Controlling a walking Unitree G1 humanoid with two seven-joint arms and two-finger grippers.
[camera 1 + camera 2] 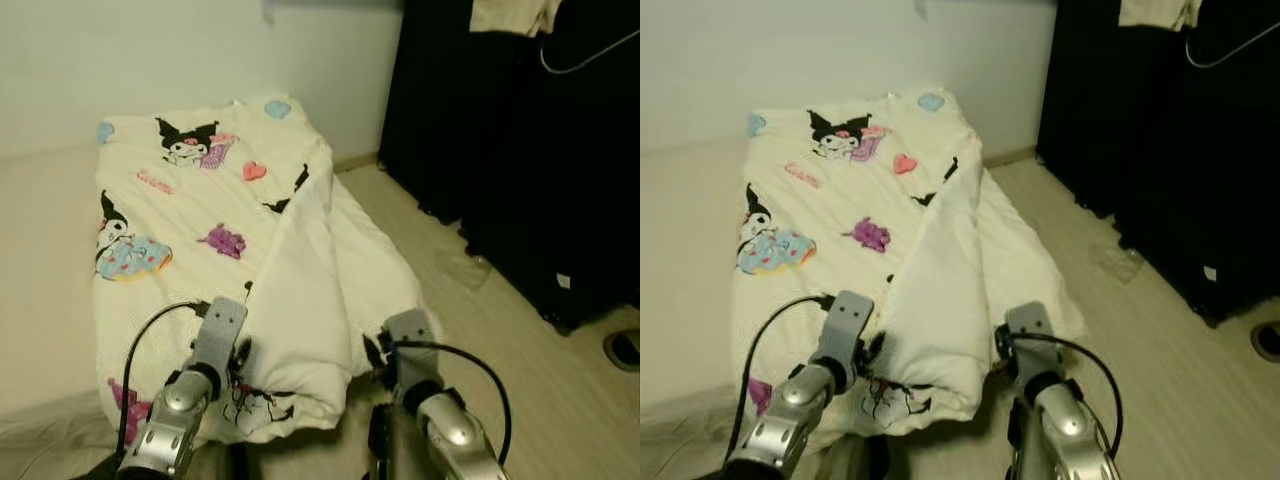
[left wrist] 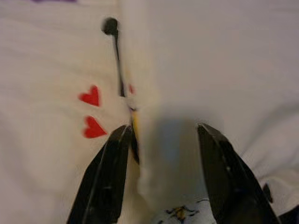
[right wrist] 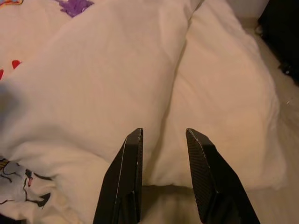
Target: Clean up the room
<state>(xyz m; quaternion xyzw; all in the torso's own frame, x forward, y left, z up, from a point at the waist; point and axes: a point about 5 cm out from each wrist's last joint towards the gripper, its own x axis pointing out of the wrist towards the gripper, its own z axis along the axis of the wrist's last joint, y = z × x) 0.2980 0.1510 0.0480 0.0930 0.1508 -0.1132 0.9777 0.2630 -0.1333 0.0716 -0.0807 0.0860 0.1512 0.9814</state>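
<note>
A cream blanket printed with cartoon figures and hearts lies spread on a low mattress. Its right side is folded over toward the middle, leaving a thick ridge. My left gripper is at the blanket's near edge, open, with a raised fold standing between its black fingers. My right gripper is open and hovers just above the near right corner of the folded part, holding nothing. Both silver arms reach in from the bottom of the eye views.
A tall black wardrobe or curtain fills the right side, with a beige garment and a wire hanger at its top. A clear plastic scrap lies on the wooden floor, and a dark shoe sits at the right edge.
</note>
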